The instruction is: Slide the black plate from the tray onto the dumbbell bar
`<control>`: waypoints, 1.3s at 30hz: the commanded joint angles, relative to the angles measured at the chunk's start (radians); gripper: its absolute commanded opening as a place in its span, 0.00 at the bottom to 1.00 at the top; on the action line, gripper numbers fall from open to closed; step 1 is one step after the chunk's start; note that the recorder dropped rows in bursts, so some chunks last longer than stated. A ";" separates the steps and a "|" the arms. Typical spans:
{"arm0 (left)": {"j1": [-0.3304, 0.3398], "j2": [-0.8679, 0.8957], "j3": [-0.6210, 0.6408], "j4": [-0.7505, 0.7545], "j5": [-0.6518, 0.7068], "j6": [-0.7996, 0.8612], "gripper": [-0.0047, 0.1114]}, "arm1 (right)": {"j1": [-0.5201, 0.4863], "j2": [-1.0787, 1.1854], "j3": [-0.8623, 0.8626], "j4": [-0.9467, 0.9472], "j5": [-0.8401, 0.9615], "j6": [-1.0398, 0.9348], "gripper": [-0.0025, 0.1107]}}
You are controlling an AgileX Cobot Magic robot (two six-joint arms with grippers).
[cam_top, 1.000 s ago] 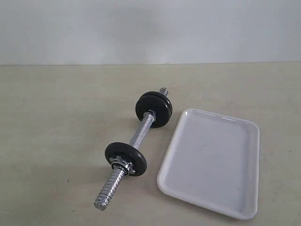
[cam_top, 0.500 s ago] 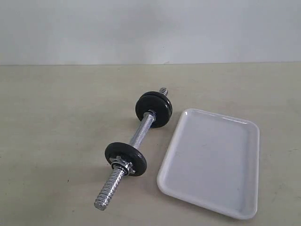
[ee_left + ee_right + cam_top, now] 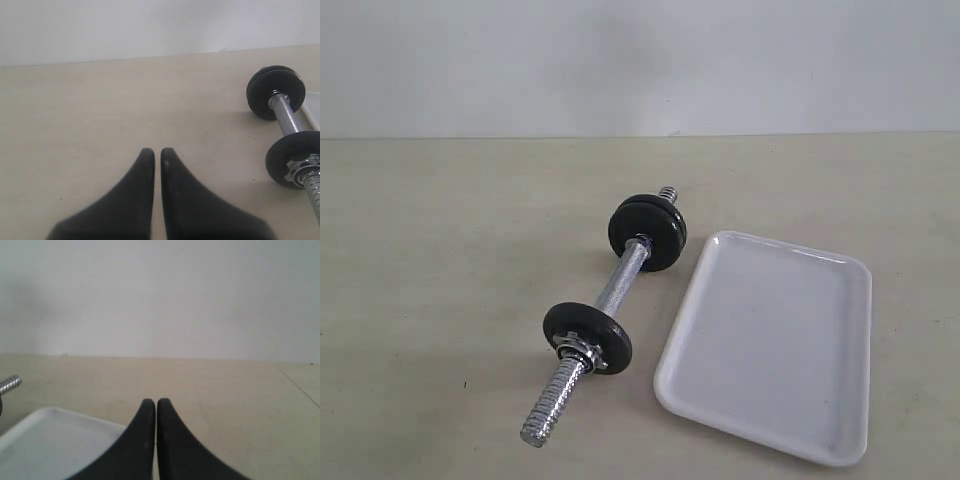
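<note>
The dumbbell bar (image 3: 620,280) lies slantwise on the table, left of the tray (image 3: 770,340). The tray's white floor is bare. Two black discs (image 3: 648,232) sit pressed together at the bar's far end; one of them may be the black plate, but I cannot tell which. A single black disc (image 3: 587,338) with a chrome star nut (image 3: 578,349) sits near the bar's front threaded end. My left gripper (image 3: 157,152) is shut and empty, off to the side of the dumbbell bar (image 3: 286,117). My right gripper (image 3: 153,402) is shut and empty beside the tray (image 3: 50,440). Neither arm shows in the exterior view.
A beige tabletop (image 3: 440,260) runs back to a plain white wall (image 3: 640,60). The bar's threaded tip (image 3: 10,384) pokes into the right wrist view beyond the tray's far corner.
</note>
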State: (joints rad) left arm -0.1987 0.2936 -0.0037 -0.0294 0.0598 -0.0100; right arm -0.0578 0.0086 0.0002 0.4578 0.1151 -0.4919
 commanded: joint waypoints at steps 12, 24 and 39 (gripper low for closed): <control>0.003 -0.007 0.004 -0.006 -0.006 0.003 0.08 | -0.003 -0.009 0.000 -0.014 0.123 0.071 0.02; 0.003 -0.007 0.004 -0.006 -0.006 0.003 0.08 | -0.003 -0.009 0.000 -0.196 0.233 0.232 0.02; 0.003 -0.007 0.004 -0.006 -0.006 0.003 0.08 | -0.003 -0.009 0.000 -0.425 0.219 0.464 0.02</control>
State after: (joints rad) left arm -0.1987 0.2913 -0.0037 -0.0294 0.0598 -0.0093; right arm -0.0578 0.0049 0.0002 0.0845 0.3349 -0.0621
